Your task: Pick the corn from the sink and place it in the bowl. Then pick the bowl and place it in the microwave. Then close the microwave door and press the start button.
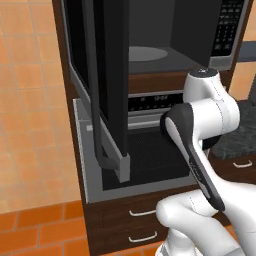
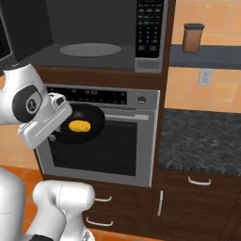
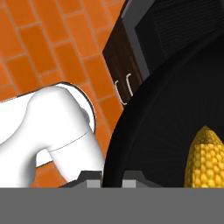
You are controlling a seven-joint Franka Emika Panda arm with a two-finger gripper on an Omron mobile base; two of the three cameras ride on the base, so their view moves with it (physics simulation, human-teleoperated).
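At the left of the right base view, the open microwave door (image 2: 5, 37) shows as a dark panel at the upper corner. In the left base view it swings out toward the camera, bar handle foremost.

Just right of it, the hand (image 2: 55, 126) is closed on the rim of the bowl (image 2: 80, 123). In the hand view the rim passes between the two finger tips, so the grip is judged firm. The bowl is held tilted toward the camera in front of the wall oven (image 2: 101, 136), below the microwave (image 2: 89, 33).

The corn (image 2: 79, 126) lies inside the bowl, near its middle. Its long axis runs roughly across the right base view. In the hand view one tapered end points away from the hand.

Above the bowl, the microwave cavity stands open, with the turntable (image 2: 90, 49) bare. The keypad strip (image 2: 149, 28) sits at the right of the cavity.

The step in hand is judged to be carrying the bowl to the microwave. The governing relation is vertical: the cavity floor lies above and beyond the bowl. The coming move therefore calls for a lift, then a forward reach. The bowl should be levelled so the corn does not roll out.
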